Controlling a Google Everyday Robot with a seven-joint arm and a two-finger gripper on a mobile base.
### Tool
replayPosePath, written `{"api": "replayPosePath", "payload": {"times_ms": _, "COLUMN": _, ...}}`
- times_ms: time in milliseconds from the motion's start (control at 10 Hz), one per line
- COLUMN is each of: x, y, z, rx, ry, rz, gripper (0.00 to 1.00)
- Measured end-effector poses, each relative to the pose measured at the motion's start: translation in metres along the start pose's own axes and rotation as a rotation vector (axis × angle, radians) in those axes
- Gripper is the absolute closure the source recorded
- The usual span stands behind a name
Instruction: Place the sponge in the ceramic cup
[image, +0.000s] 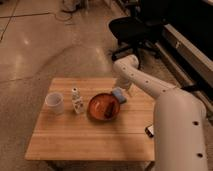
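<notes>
Though flat and round-cornered, blue sponge just beside white pincer.

Blue sponge lies beside the gripper (right of centre), white ceramic cup upright far left.

1. The single arm is extended up and to the left from the broad white shoulder housing, which is seen at the lower right of the view.
2. It is bent sharply at a rounded elbow (the arm's highest point).
3. The wrist is turned downward from there.
4. The gripper is held just beneath the elbow, pointed down, its jaws set wide apart.
</notes>
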Motion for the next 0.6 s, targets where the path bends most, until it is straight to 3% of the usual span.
{"api": "replayPosePath", "payload": {"times_ms": 300, "x": 0.009, "y": -0.007, "z": 0.013, "rx": 0.031, "ry": 0.007, "rz": -0.027, "gripper": 0.2}}
{"api": "replayPosePath", "payload": {"times_ms": 600, "x": -0.006, "y": -0.007, "z": 0.034, "rx": 0.021, "ry": -0.044, "rz": -0.135, "gripper": 0.2}}
